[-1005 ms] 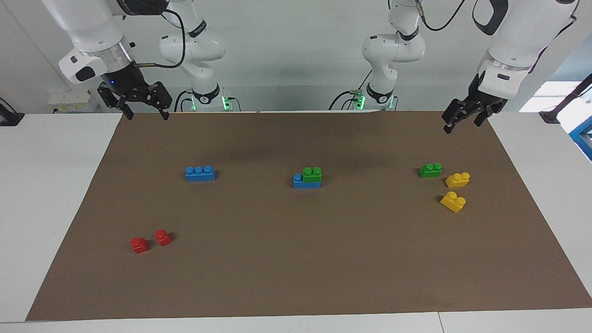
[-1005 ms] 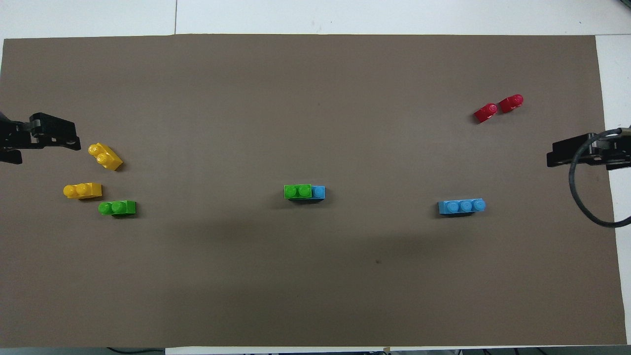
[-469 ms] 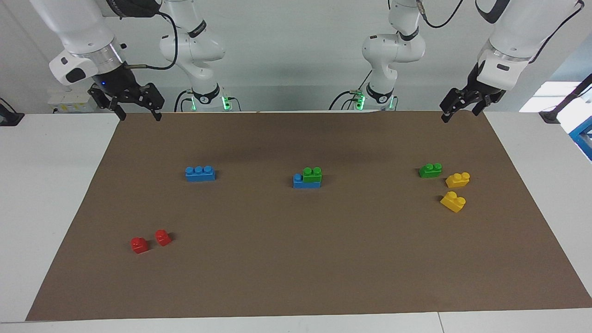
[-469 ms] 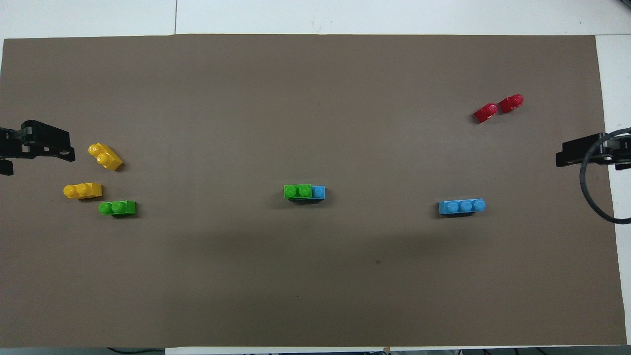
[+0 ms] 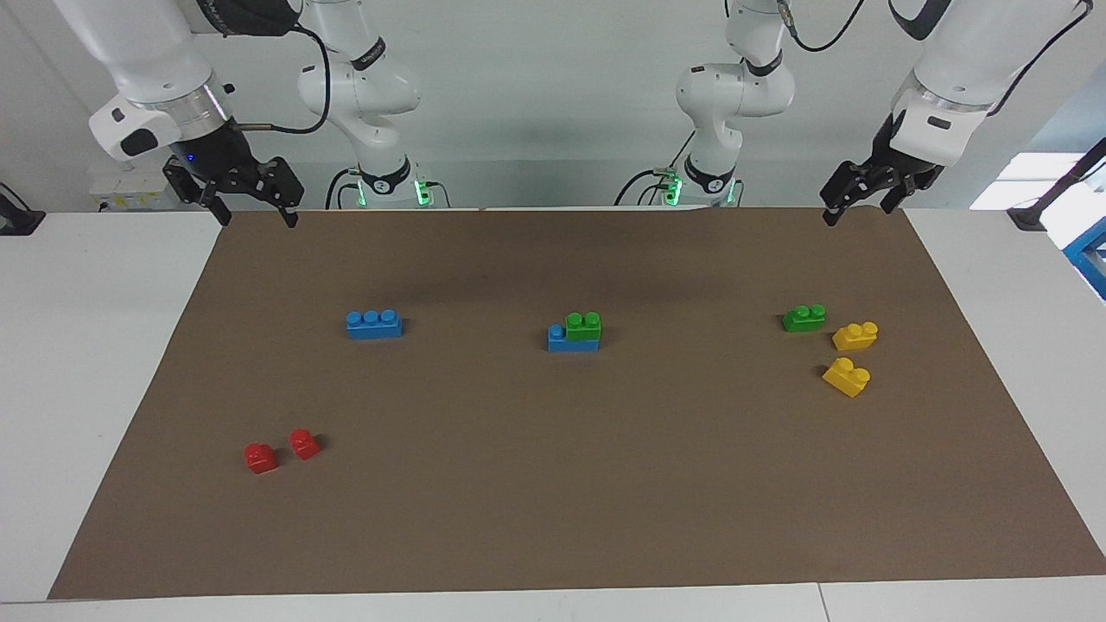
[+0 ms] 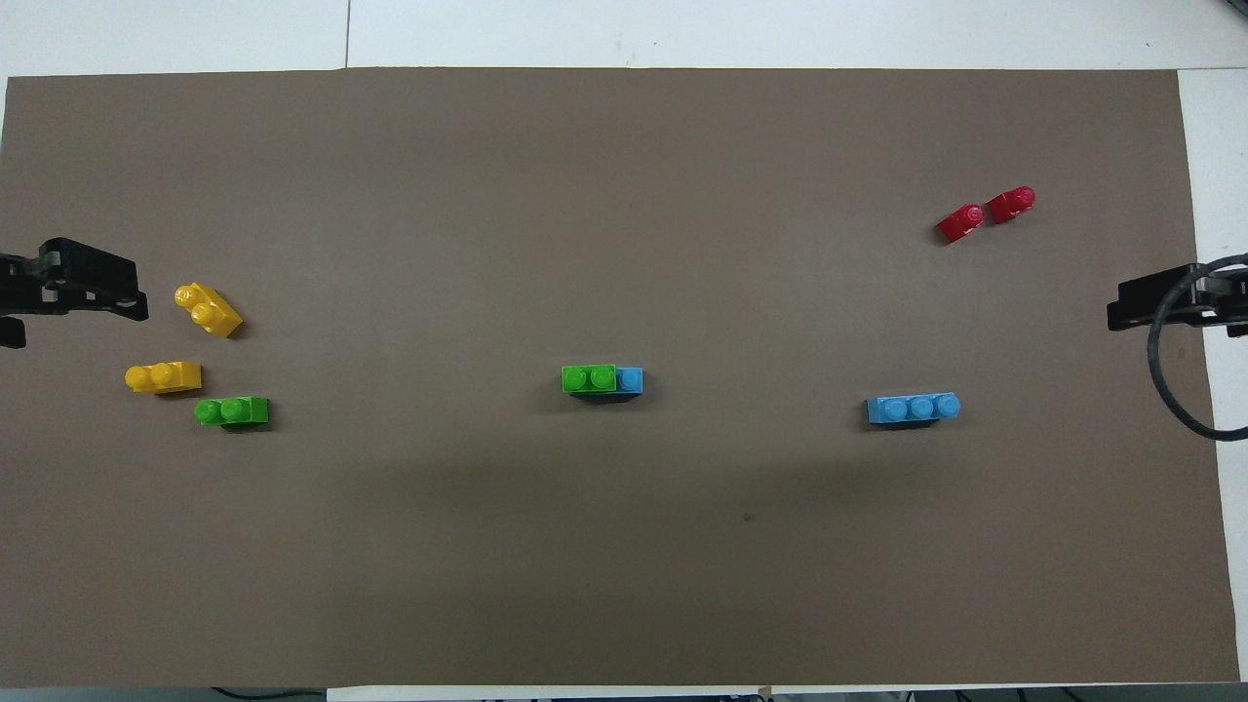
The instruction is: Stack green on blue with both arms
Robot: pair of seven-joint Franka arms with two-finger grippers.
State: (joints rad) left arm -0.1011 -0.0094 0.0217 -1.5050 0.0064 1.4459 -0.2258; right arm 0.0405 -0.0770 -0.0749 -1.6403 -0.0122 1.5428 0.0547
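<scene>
Stacked pair: a small bright green plastic two-stud brick (image 5: 584,325) (image 6: 589,377) sits on a blue plastic three-stud brick (image 5: 570,340) (image 6: 630,379) in the middle of the brown mat (image 5: 553,518) (image 6: 624,546); the green covers two studs and leaves bare the blue stud toward the right arm's end.
Second blue brick: a like blue three-stud brick (image 5: 373,323) (image 6: 914,408) lies alone, flat, toward the right arm's end, well apart from the stack.
Second green brick: a like green two-stud brick (image 5: 804,318) (image 6: 232,410) lies on the mat toward the left arm's end, nothing on it.
Yellow bricks: two yellow plastic two-stud bricks lie near that green one; one (image 5: 855,335) (image 6: 163,375) is just beside it, the other (image 5: 847,377) (image 6: 208,309) is farther from the robots and turned at an angle.
Red bricks: two small red plastic one-stud bricks (image 5: 261,458) (image 6: 961,222) and (image 5: 304,443) (image 6: 1010,204) lie side by side toward the right arm's end, farther from the robots than the lone blue brick.
Left hand: the black two-finger left hand (image 5: 855,204) (image 6: 78,292) hangs raised near the middle of the mat's edge at the left arm's end, fingers apart, holding nothing.
Right hand: the black two-finger right hand (image 5: 254,216) (image 6: 1146,307) hangs raised near the middle of the mat's edge at the right arm's end, fingers spread wide, holding nothing.
Tabletop: the white tabletop (image 5: 95,363) (image 6: 682,29) shows around the mat.
</scene>
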